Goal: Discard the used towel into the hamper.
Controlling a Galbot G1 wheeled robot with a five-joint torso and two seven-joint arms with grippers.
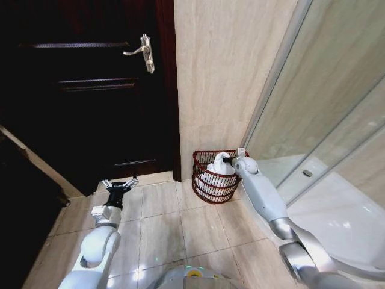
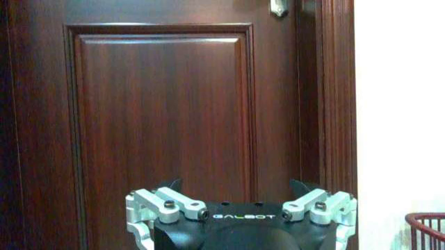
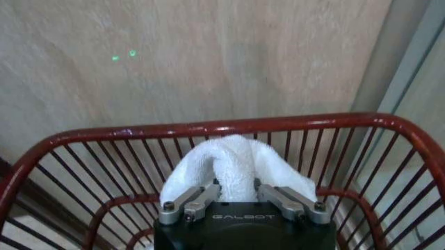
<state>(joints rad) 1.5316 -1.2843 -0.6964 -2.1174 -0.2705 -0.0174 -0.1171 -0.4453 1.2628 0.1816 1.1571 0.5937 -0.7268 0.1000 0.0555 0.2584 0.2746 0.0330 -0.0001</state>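
At the far left stands a dark brown panelled wooden door [image 1: 84,90] with a silver lever handle [image 1: 143,53]. Low before it, over the beige tiled floor [image 1: 162,229], the left claw [image 1: 120,184] hangs with its fingers spread apart and nothing between them, pointing toward the door; in the left wrist view the left claw's spread fingers [image 2: 170,200] face the door panel, with a sliver of red wire rim at the edge.

Further right, against the beige stone-look wall [image 1: 222,72], sits the small round dark red-brown wire hamper [image 1: 206,186], standing on the floor in the corner beside the glass shower screen [image 1: 313,120]. The right claw [image 1: 231,161] reaches in over the hamper's rim, its fingers clamped on a fold of the white terry towel [image 1: 218,170]. In the right wrist view the towel [image 3: 233,164] humps up between the pinching fingers [image 3: 198,198], held inside the hamper's ring of wires [image 3: 208,127], just below rim level.
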